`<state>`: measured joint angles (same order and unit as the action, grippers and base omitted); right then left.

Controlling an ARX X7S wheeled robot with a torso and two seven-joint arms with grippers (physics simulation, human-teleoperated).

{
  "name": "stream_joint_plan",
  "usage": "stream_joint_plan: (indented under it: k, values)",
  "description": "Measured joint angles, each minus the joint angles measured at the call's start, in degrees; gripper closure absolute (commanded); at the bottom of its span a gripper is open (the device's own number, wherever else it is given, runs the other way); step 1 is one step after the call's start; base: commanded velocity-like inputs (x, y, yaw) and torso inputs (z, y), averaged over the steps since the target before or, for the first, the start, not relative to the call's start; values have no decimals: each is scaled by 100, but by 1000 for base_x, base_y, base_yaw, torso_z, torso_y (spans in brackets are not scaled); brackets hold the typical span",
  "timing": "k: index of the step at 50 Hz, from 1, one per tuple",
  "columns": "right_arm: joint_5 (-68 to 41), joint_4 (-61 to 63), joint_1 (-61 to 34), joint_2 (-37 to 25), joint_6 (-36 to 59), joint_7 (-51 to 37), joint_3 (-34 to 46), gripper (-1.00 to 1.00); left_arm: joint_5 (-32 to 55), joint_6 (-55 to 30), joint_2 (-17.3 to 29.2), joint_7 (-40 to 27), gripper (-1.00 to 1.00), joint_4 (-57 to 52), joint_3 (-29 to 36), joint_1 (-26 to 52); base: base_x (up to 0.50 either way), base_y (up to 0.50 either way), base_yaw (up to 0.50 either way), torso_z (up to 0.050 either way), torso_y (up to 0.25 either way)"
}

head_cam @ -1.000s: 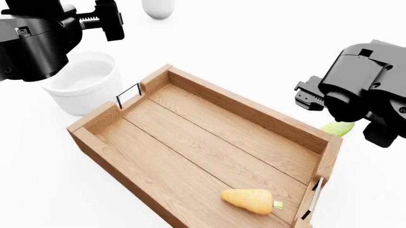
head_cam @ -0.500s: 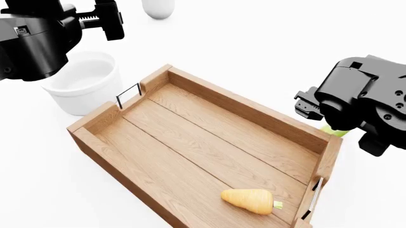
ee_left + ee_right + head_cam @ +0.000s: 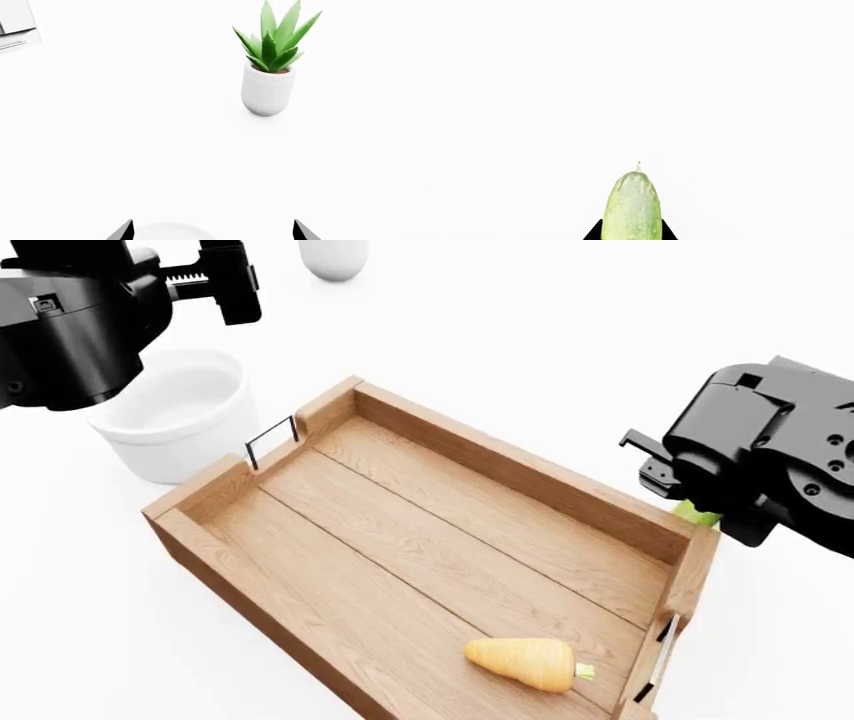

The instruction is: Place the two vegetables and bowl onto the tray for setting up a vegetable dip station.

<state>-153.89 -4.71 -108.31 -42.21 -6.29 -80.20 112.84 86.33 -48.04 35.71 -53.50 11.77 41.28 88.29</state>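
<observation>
**Assessing the cucumber pickup beside the tray**

Sitting on the white bench (image 3: 534,350) just outside the far right corner of the wooden tray (image 3: 521,475), the cucumber (image 3: 631,207) is mostly hidden under the right tool (image 3: 663,478) in the head view. The right wrist view is showing its pale green, pimpled tip rising between two dark finger corners that are flanking it closely; whether they are actually pressing on it, I cannot tell. Judged from its look, the cucumber is stiff, light and bumpy-skinned, rounded enough to roll or slip, so a hold across the thick middle of its length is looking safer than one near the tapered tip.

The carrot (image 3: 525,662) is already lying inside the tray near the right-hand wire handle (image 3: 663,640). The white bowl (image 3: 180,412) is standing on the bench, close against the tray's left end. It appears rigid and possibly breakable; its rim is offering the natural hold. The left tool (image 3: 230,285) is hanging above it with fingers spread wide, gripping nothing. A potted plant (image 3: 269,65) is standing farther off.
</observation>
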Motion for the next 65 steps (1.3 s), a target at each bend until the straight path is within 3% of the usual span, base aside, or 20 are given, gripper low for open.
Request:
stream_joint_plan:
  k: [25, 35, 46, 55, 65]
  values:
    - [229, -634, -476, -20, 710, -261, 356, 100, 23, -4, 14, -32, -100, -25, -4, 15, 0, 0, 0, 0, 0]
    - [587, -1228, -1115, 219, 1551, -273, 605, 100, 34, 5, 27, -34, -100, -29, -12, 11, 0, 0, 0, 0, 0]
    - [878, -1789, -1907, 450, 2858, 459, 575, 100, 46, 7, 34, -43, -100, -24, -18, 18, 0, 0, 0, 0, 0]
    - [1280, -1993, -2336, 465, 4365, 1265, -280, 100, 56, 5, 33, -54, -100, -34, -18, 21, 0, 0, 0, 0, 0]
    - [1279, -1862, -2493, 461, 5848, 1596, -1568, 100, 69, 0, 40, -66, -100, -46, -19, 25, 0, 0, 0, 0, 0]
